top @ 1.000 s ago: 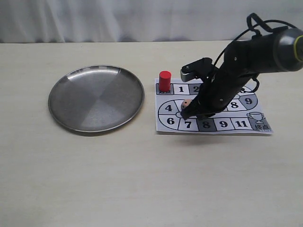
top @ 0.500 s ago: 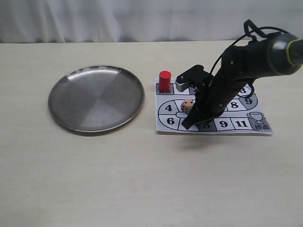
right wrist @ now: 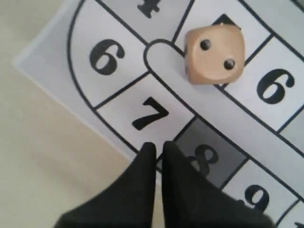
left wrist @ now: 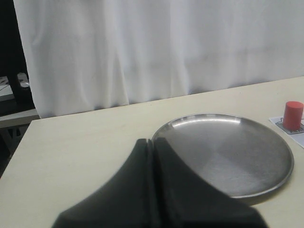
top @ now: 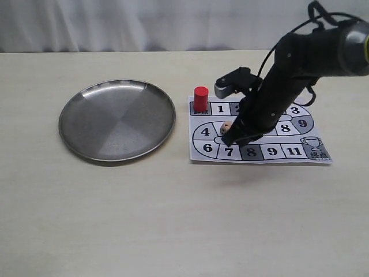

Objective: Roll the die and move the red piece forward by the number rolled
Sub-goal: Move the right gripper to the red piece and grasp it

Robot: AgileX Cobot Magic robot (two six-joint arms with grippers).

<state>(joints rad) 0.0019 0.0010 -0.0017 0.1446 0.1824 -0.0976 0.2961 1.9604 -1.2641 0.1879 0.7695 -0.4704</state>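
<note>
Exterior: we see the paper game board [top: 199, 154] flat on the bench [top: 173, 219]. The red piece [top: 200, 98] stands upright on the board's corner square, next to square 1. The die [top: 227, 127] sits on the board between squares 4 and 7, partly hidden by the right gripper [top: 232, 138], which hangs over the board just beside the die. A steel plate [top: 117, 119] lies off the board's edge on the red piece's side, near it but not touching.

Left wrist: the left gripper [left wrist: 151, 141] has its fingers [left wrist: 140, 156] pressed together with nothing held. It is on the side of the plate [left wrist: 228, 156] away from the board. The red piece [left wrist: 292, 115] shows on the board's corner [left wrist: 279, 124].

Right wrist: the die [right wrist: 214, 54] rests mostly on a square at the edge of the board's white inner strip [right wrist: 266, 137], beside a 6 square, and the face toward the camera shows two pips. The right gripper [right wrist: 156, 145] has its fingers [right wrist: 145, 161] closed and empty. The tips sit over the line between squares 7 and 8, apart from the die.
</note>
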